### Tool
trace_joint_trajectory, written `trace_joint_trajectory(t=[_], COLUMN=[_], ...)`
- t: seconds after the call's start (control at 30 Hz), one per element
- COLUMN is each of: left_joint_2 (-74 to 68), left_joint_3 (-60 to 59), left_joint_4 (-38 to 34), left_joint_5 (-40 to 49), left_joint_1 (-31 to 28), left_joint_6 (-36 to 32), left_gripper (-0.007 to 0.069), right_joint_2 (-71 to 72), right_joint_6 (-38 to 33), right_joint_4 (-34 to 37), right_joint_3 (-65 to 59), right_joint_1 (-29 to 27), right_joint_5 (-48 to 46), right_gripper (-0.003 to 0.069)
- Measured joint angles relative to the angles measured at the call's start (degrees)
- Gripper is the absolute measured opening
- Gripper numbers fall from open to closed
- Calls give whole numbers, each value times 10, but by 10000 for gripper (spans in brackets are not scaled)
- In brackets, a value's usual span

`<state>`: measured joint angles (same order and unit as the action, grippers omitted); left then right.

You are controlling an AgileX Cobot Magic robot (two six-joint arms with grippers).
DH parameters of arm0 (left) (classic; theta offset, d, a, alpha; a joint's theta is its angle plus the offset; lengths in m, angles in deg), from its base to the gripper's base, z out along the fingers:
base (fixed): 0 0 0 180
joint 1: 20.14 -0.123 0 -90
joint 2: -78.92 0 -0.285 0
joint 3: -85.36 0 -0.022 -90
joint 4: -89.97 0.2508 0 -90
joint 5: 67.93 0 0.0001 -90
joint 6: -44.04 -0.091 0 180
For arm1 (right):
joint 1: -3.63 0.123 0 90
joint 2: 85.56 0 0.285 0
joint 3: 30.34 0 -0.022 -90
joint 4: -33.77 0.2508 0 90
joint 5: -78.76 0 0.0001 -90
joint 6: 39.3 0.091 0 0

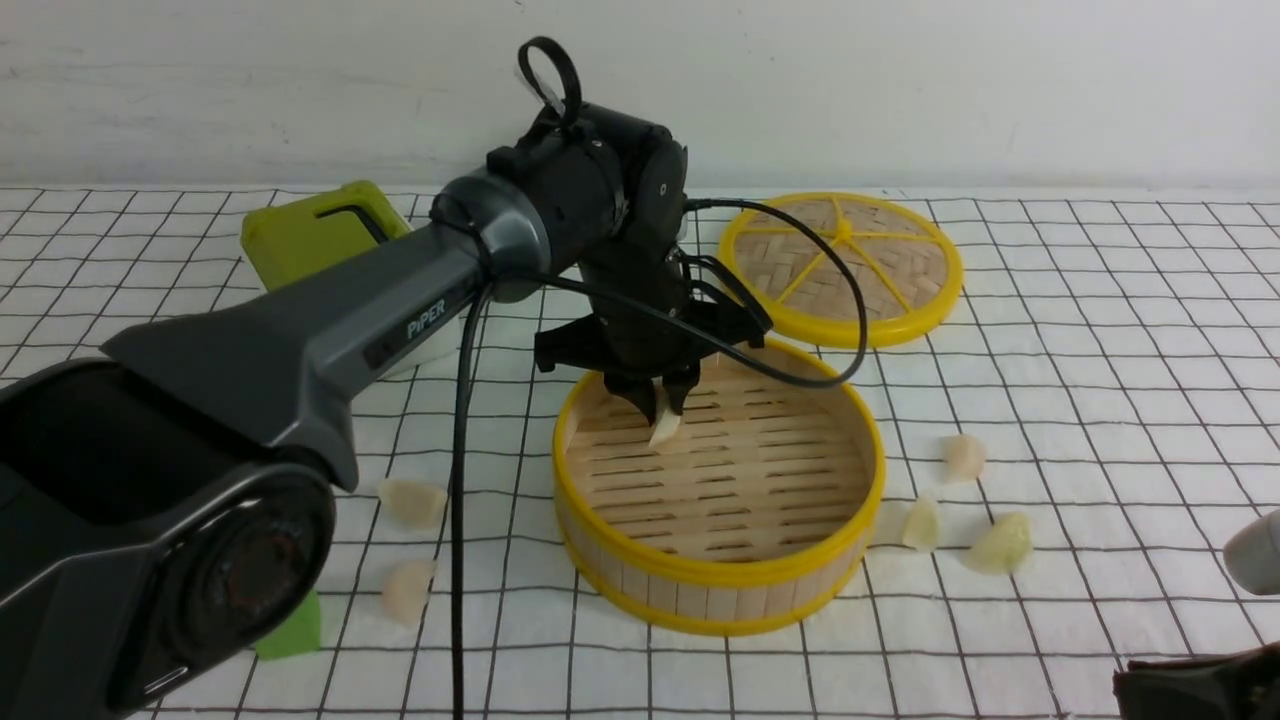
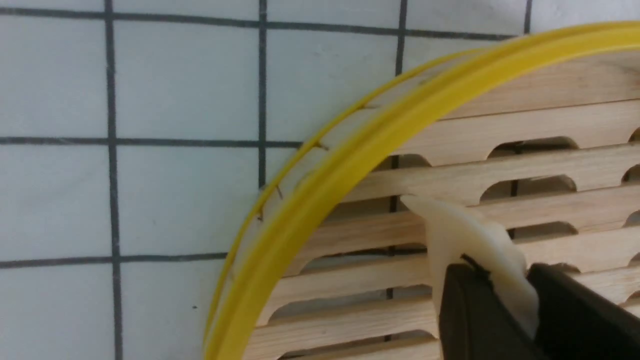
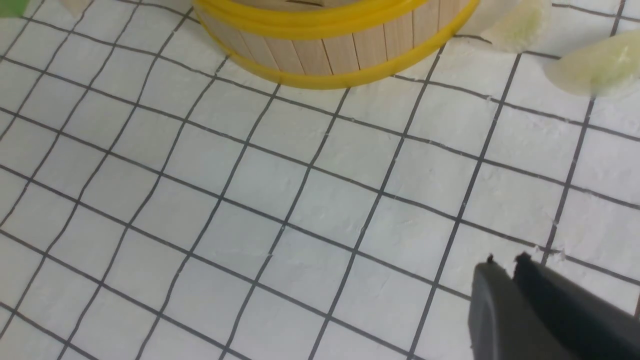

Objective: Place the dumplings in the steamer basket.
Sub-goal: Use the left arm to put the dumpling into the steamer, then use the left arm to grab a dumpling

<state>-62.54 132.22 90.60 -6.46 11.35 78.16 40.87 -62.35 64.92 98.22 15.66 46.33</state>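
Left gripper (image 1: 660,403) points down at a slant inside the steamer basket (image 1: 716,578), its jaws pinched onto one pale held dumpling (image 1: 665,427). That one hangs over the far-left part of the slatted floor, close to the yellow rim; whether its tip touches the slats I cannot tell. On the checked cloth (image 1: 1100,350) outside the basket lie the left dumplings (image 1: 412,501), two of them, and the right dumplings (image 1: 922,522), three in a loose cluster. A flat woven lid (image 1: 840,265) lies just behind the basket to the right. A lime-green box (image 1: 315,235) sits far left, and a green foam cube (image 1: 290,630) peeks out by the arm's base. Right gripper (image 3: 506,265) hangs low over bare cloth near the basket, fingers together, holding nothing.
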Motion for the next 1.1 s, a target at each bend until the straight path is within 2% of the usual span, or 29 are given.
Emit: trace_joint_trajectory(t=[0.1, 0.23, 0.37, 0.6, 0.8, 0.97, 1.07, 1.1], left_joint_2=[0, 0, 0, 27, 161, 233, 261, 261], left_joint_3=[0, 0, 3, 64, 102, 41, -94, -103], left_joint_4=[-6, -6, -6, -2, 88, 111, 127, 129], left_joint_5=[2, 10, 14, 83, 96, 96, 95, 96], left_joint_1=[0, 0, 0, 0, 0, 0, 0, 0], left_joint_6=[1, 3, 0, -39, -74, -74, -71, -70], left_gripper=[151, 285, 339, 349, 349, 342, 324, 323], right_joint_2=[0, 0, 0, 0, 0, 0, 0, 0], right_joint_6=[0, 0, 0, 0, 0, 0, 0, 0], right_joint_4=[0, 0, 0, 0, 0, 0, 0, 0], right_joint_3=[0, 0, 0, 0, 0, 0, 0, 0], right_joint_1=[0, 0, 0, 0, 0, 0, 0, 0], right_joint_5=[0, 0, 0, 0, 0, 0, -6, -7], right_gripper=[51, 51, 53, 58, 65, 70, 72, 72])
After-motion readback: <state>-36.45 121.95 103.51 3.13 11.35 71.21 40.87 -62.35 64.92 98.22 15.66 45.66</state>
